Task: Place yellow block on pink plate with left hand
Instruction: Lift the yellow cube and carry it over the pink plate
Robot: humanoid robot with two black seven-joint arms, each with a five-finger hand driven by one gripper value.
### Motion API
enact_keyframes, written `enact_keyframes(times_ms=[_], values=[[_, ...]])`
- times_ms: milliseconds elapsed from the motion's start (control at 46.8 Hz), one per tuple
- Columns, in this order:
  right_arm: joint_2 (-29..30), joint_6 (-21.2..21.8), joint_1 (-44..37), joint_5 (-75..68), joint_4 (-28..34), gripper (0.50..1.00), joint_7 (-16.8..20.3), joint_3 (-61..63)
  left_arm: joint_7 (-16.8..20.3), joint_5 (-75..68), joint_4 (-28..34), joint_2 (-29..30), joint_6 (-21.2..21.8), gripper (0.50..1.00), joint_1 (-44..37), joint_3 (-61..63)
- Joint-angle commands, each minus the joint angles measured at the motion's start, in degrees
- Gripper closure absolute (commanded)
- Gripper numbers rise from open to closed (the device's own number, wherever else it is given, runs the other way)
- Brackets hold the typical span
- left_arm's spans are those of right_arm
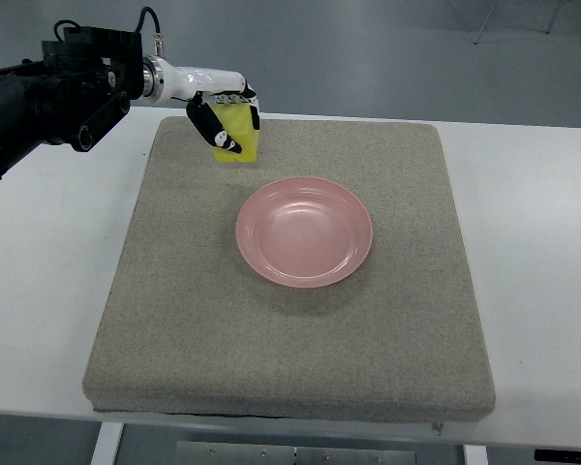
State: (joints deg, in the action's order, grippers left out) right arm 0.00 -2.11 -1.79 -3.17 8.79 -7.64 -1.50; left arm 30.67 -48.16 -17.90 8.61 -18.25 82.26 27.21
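Left robot hand (223,121) sits at the far-left corner of the mat, fingers curled round the yellow block (242,138) — it's got hold of it, black fingertips wrapped down the block's right side w/ a thumb-ish digit lying diagonally over the front. Arm comes in from the left edge, black bulky forearm, then a white wrist section w/ a cable looping off the top. Block is bright yellow, looks roughly upright, bottom edge right at the mat surface; can't tell if it's resting there or just lifted off.

Pink plate (304,232) is abt mid-mat, to the right of and nearer than the block, well apart from it. Shallow, round, glossy, nothing in it. Sits flat.

Grey-beige mat (290,339) is a thick square pad, coarse fabric look, covering most of the white tabletop (533,242). Its near edge almost reaches the tabletop's near edge.

Beyond the tabletop, on the far side, grey floor and what looks like a chair or stand leg at the far right.
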Motion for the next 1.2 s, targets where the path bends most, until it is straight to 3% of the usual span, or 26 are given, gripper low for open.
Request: enact_keyframes(times_ms=[0, 491, 1132, 1175], values=[[0.0, 0.0, -0.1, 0.0, 0.0, 0.576, 0.0, 0.0, 0.0, -0.1, -2.0, -0.3, 0.1, 1.000, 0.6, -0.1], [0.0, 0.0, -0.1, 0.0, 0.0, 0.576, 0.0, 0.0, 0.0, -1.6, -19.5, -0.8, 0.4, 1.000, 5.3, -0.1], [0.0, 0.0, -0.1, 0.0, 0.0, 0.576, 0.0, 0.0, 0.1, -5.3, -22.4, -0.8, 0.7, 1.000, 4.1, 0.3], [0.0, 0.0, -0.1, 0.0, 0.0, 0.576, 0.0, 0.0, 0.1, -5.3, -22.4, -0.7, 0.8, 0.980, 3.9, 0.3]])
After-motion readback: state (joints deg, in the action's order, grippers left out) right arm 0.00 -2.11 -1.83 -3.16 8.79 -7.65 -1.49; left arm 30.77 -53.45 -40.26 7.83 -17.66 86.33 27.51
